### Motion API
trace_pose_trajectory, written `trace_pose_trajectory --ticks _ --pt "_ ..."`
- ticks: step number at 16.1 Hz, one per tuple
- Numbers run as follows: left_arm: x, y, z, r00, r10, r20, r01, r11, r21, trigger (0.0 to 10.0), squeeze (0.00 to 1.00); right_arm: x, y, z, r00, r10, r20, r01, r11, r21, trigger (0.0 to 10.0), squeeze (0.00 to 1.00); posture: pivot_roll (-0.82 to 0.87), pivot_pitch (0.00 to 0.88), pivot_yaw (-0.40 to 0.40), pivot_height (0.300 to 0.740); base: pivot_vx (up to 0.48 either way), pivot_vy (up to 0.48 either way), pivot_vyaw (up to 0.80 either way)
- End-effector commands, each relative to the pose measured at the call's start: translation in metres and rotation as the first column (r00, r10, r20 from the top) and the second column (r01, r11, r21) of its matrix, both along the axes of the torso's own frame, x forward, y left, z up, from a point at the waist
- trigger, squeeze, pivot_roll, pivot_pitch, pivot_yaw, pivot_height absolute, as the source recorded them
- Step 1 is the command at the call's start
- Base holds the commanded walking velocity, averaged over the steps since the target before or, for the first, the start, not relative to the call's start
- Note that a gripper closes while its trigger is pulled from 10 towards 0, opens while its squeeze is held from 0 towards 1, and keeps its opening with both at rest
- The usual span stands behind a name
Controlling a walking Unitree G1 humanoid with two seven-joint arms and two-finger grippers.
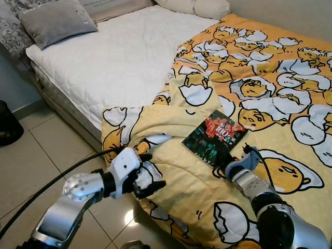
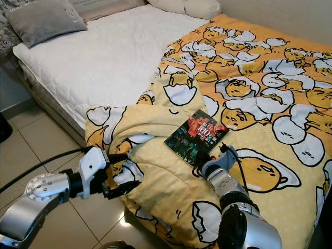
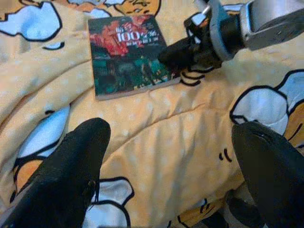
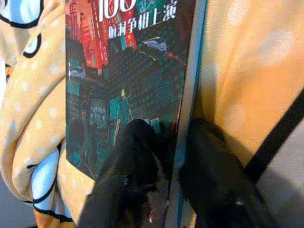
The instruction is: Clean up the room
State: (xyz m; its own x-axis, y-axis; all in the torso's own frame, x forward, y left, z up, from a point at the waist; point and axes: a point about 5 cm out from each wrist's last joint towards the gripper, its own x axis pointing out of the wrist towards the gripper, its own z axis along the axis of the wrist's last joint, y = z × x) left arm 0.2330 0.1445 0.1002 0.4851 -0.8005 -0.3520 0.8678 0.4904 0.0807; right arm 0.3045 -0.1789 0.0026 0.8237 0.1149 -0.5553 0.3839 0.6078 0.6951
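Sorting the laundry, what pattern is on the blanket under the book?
Yellow-orange blanket printed with cartoon eggs in cracked white shells, clearest in the left eye view.

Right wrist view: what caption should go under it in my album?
The right gripper closing its two black fingers on the edge of a dark book lying on the yellow blanket.

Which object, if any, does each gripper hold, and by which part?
The right gripper pinches the book at its near edge, one finger on the cover. The left gripper is open at the blanket, holding nothing.
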Motion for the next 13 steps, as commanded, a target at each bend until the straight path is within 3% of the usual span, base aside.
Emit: trace_pose_trajectory --ticks 1,5,8,9,13 --pt "-0.001 0.004 0.004 1.000 0.001 0.003 -0.001 1.000 0.012 10.0 1.00 -0.001 0.004 -0.002 1.000 -0.003 -0.023 0.003 1.000 0.004 10.0 1.00 0.05 0.000 0.024 0.740 0.000 0.000 0.00" --pt "-0.010 0.003 0.018 1.000 -0.015 0.004 0.015 1.000 0.013 10.0 1.00 0.005 0.014 0.002 0.999 0.025 -0.022 -0.025 1.000 -0.010 10.0 1.00 0.07 0.016 0.029 0.740 0.000 0.000 0.00" --pt "-0.019 0.002 0.022 1.000 -0.018 -0.018 0.018 1.000 0.012 10.0 1.00 -0.003 0.012 -0.007 0.995 0.028 -0.093 -0.035 0.996 -0.079 10.0 0.99 0.09 0.060 0.024 0.740 0.000 0.000 0.00" --pt "-0.025 0.002 0.022 0.999 -0.022 -0.031 0.022 1.000 0.016 10.0 1.00 -0.006 0.013 -0.011 0.994 0.029 -0.107 -0.038 0.996 -0.086 10.0 0.00 0.10 0.076 0.017 0.740 0.000 0.000 0.00" --pt "-0.041 0.003 0.026 0.998 -0.011 -0.067 0.013 0.999 0.029 10.0 1.00 -0.021 0.023 -0.025 0.978 0.076 -0.197 -0.102 0.987 -0.125 10.0 0.00 0.14 0.142 -0.011 0.740 0.000 0.000 0.00"
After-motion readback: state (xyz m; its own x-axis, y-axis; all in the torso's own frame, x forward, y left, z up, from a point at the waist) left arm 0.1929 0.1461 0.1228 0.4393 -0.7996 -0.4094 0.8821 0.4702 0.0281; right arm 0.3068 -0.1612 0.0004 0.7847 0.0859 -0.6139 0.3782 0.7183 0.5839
